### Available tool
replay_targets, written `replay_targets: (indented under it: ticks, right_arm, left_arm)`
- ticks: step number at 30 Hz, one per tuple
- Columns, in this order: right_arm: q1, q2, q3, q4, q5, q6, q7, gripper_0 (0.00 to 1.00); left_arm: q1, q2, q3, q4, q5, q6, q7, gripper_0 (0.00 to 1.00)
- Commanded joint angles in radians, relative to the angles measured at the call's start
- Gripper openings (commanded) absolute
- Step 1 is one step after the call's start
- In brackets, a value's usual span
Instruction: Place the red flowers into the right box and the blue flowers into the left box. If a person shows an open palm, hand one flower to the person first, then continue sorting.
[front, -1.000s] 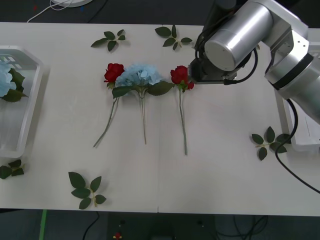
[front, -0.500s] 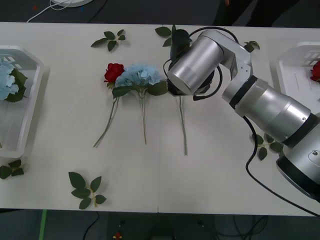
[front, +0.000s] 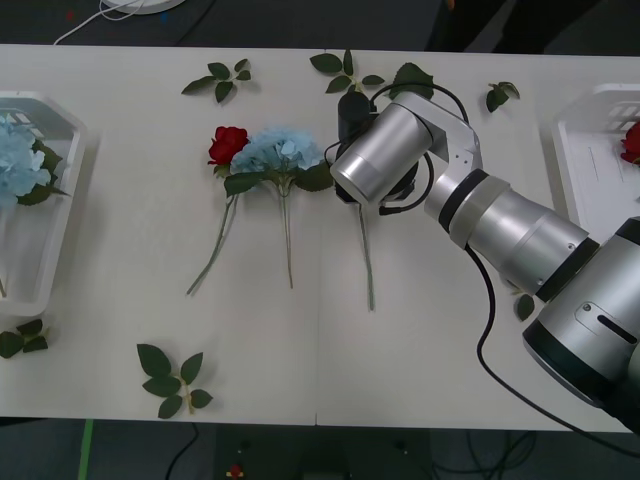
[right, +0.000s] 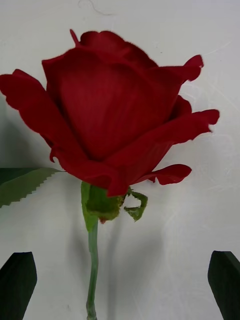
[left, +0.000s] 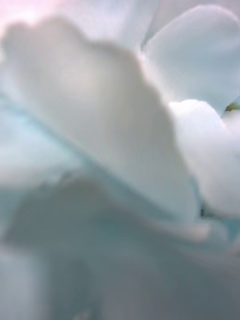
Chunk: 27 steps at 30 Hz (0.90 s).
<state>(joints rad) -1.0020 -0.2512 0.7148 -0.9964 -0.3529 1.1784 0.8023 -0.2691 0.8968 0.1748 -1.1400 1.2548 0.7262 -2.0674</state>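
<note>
On the table (front: 120, 330), right gripper (right: 120, 285) spread, empty, over a red rose (right: 110, 110).

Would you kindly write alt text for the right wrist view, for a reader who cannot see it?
A red rose lies on the white table, its green stem running down between the open right gripper's black fingertips. A serrated green leaf enters at one edge.
</note>
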Motion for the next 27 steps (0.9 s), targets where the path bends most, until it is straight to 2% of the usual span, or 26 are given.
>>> replay_targets:
  ticks: [1,10,20,21,22,23,25,27]
  right_arm:
    - [-0.046,0.027,0.04,-0.007,0.012,-0.019,-0.041,1.0]
    - [-0.052,0.055,0.066,0.101,0.014,-0.141,-0.055,1.0]
    - [-0.052,0.069,0.078,0.131,0.015,-0.181,-0.064,1.0]
    - [-0.053,0.069,0.078,0.131,0.015,-0.181,-0.064,0.87]
    - [-0.052,0.07,0.083,0.131,0.015,-0.183,-0.064,0.55]
    - [-0.052,0.07,0.086,0.131,0.015,-0.186,-0.064,0.34]
    - [-0.052,0.07,0.091,0.131,0.015,-0.191,-0.071,0.0]
    - [-0.052,0.069,0.091,0.131,0.015,-0.191,-0.074,0.0]
  left_arm:
    - [0.027,0.017,0.072,-0.026,0.046,0.002,0.027,1.0]
    - [0.028,0.017,0.244,-0.06,0.087,0.256,-0.011,1.0]
    - [0.042,0.017,0.322,-0.06,0.203,0.38,-0.023,1.0]
    - [0.044,0.019,0.324,-0.06,0.218,0.389,-0.025,1.0]
    - [0.048,0.017,0.324,-0.061,0.242,0.394,-0.026,1.0]
    - [0.051,0.019,0.324,-0.061,0.255,0.397,-0.03,1.0]
    - [0.051,0.019,0.327,-0.061,0.273,0.406,-0.03,1.0]
    - [0.051,0.019,0.33,-0.061,0.288,0.415,-0.031,1.0]
